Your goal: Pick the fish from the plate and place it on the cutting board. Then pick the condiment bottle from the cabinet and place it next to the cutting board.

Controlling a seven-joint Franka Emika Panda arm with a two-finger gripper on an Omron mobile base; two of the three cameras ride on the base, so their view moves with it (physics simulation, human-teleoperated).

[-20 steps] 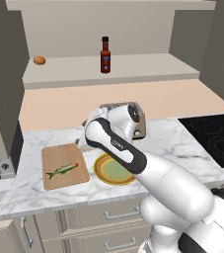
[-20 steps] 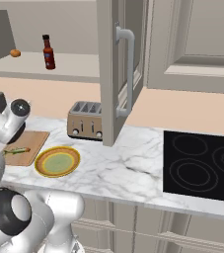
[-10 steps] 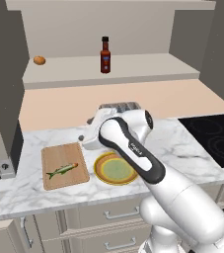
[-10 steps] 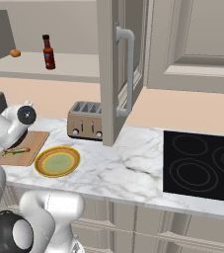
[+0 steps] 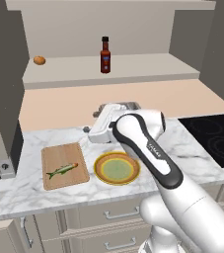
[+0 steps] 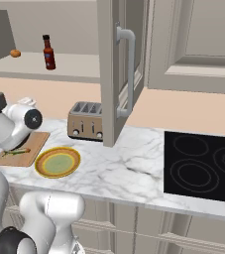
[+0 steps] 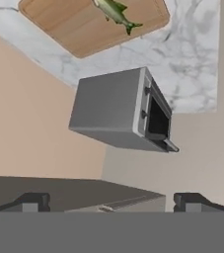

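Note:
The grey-green fish (image 5: 61, 170) (image 7: 116, 12) lies on the wooden cutting board (image 5: 71, 157) (image 6: 32, 142) (image 7: 84, 27). To the board's right, the yellow-rimmed plate (image 5: 99, 170) (image 6: 57, 161) has nothing on it. My gripper (image 5: 91, 132) (image 7: 111, 202) hangs open and empty above the counter behind the plate, pointing left past the board. The dark condiment bottle (image 5: 105, 55) (image 6: 48, 52) stands upright on the cabinet ledge (image 5: 143, 69) (image 6: 77, 68), well above and behind the hand.
A small orange round thing (image 5: 39, 60) (image 6: 15, 53) sits left on the ledge. A toaster (image 6: 86, 127) stands behind the plate, beside an open cabinet door (image 6: 115, 74). A black stove top (image 5: 217, 138) (image 6: 203, 163) lies to the right, a grey microwave (image 7: 123, 111) to the left.
The arm has swung round and the open hand has shifted right, behind the plate. The fish has stayed on the board and the bottle on its ledge.

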